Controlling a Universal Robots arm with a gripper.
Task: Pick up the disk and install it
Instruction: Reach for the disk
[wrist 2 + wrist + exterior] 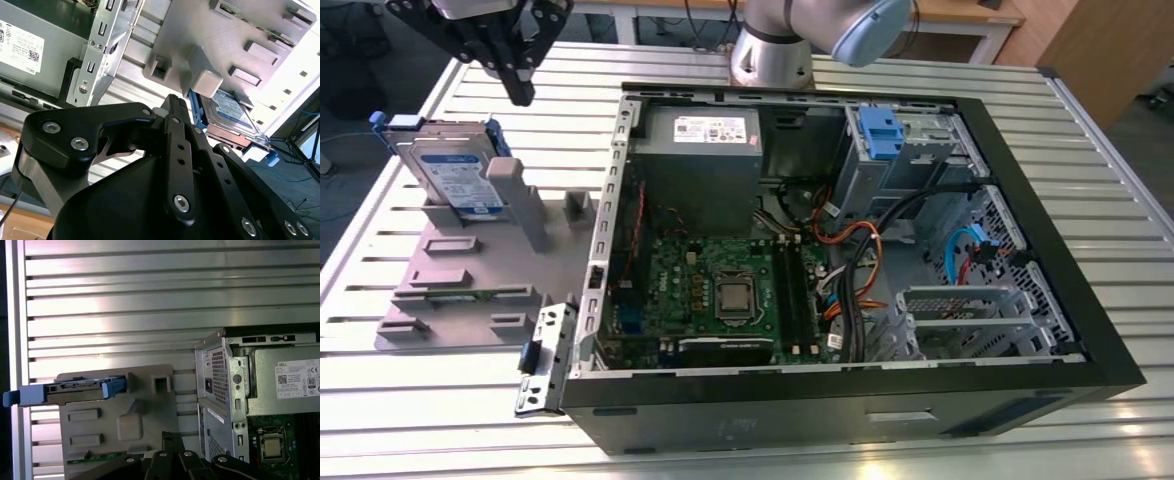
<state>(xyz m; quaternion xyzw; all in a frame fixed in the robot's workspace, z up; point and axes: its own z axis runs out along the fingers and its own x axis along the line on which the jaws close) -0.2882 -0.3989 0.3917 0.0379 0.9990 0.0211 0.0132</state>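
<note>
**Disk in holder, hand empty**

The disk (454,175) stands on edge in the grey holder (454,290) near the bench (440,430) edge at the exterior view's left, beside the open computer case (1014,300). The hand (520,92) hangs above it, clear of contact, closed narrow and gripping nothing.

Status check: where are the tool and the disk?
Tool shut, empty, clear of disk. Disk on edge in grey fixture beside open case. Nothing seen between them.
</note>
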